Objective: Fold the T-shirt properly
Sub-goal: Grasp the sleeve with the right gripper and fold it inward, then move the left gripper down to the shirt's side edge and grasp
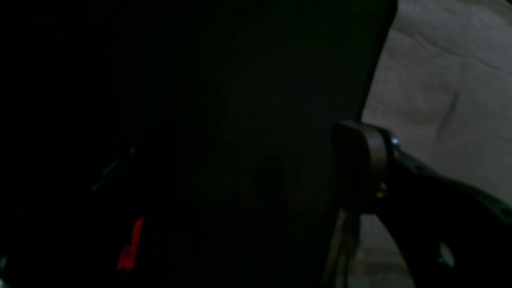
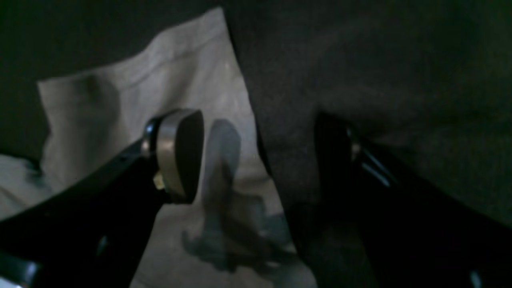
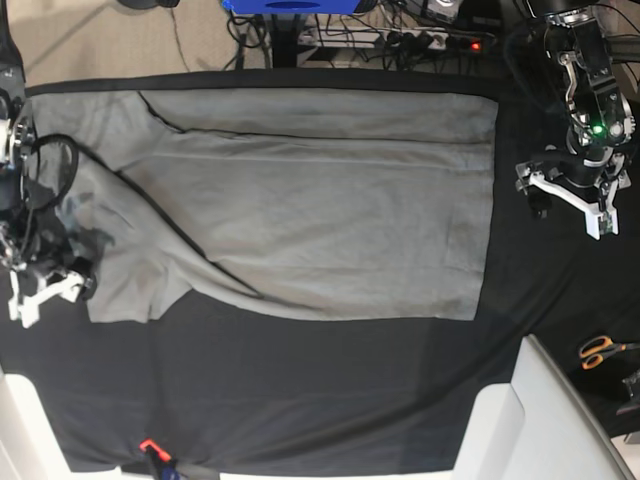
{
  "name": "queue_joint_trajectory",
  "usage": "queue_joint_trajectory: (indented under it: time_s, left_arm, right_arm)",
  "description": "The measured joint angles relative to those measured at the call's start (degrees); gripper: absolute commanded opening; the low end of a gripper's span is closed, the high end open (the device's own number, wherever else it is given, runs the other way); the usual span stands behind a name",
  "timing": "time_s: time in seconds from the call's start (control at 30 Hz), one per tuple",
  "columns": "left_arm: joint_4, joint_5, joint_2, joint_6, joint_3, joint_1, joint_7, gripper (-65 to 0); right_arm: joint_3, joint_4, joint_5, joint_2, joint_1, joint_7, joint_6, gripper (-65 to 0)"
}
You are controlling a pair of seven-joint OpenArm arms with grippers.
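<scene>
The grey T-shirt [image 3: 320, 210] lies spread flat and wrinkled across the black table cloth [image 3: 300, 390], with a sleeve [image 3: 125, 290] folded toward the left. My right gripper [image 3: 45, 297] hovers open at that sleeve's left edge. In the right wrist view the right gripper [image 2: 260, 160] straddles the T-shirt [image 2: 132, 92] edge: one finger [image 2: 180, 152] over grey fabric, the other over black cloth, nothing between them. My left gripper [image 3: 568, 200] stands open over bare cloth, right of the shirt. The left wrist view is dark, showing one finger [image 1: 360, 160] beside the T-shirt [image 1: 448, 80].
Orange-handled scissors [image 3: 600, 350] lie at the right edge. A white slab [image 3: 540, 420] juts in at the bottom right. A small red and black object [image 3: 150, 450] sits at the front edge. Cables and a power strip [image 3: 430, 40] run behind the table.
</scene>
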Motion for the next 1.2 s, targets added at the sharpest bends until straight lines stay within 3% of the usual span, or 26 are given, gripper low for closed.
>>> queue_joint_trajectory:
  time_s: [0.27,0.33,0.53,0.67,0.87,1.2]
  left_arm:
    - [0.0,-0.2,0.0,0.0,0.0,-0.3,0.0,-8.6]
    - [0.0,-0.2,0.0,0.0,0.0,-0.3,0.0,-8.6]
    - [0.0,0.0,0.0,0.0,0.0,-0.3,0.0,-8.6]
    - [-3.3,0.0,0.0,0.0,0.1,-1.8,0.2,-8.6]
    - [-15.3,-0.6,-0.7,0.0,6.0,-12.3,0.1,-8.2]
    - [-35.4,-0.1,1.6,0.4,6.4,-27.6,-0.4,-7.9]
  right_arm:
    - [-1.3,0.0,0.2,-2.6,0.8,0.9,-0.2,-25.4]
    - [-1.3,0.0,0.2,-2.9,0.8,1.1,-0.2,-30.5]
    - [-1.3,-0.1,-0.1,-2.8,0.7,0.0,-0.2,-55.4]
    - [-1.3,-0.2,0.0,-2.8,0.6,-0.2,-0.3,-65.0]
    - [-1.3,3.1,-0.4,-3.0,-0.8,-1.1,-0.4,-65.0]
    - [-1.6,4.2,-0.5,-3.0,-1.3,-1.4,-0.5,-65.0]
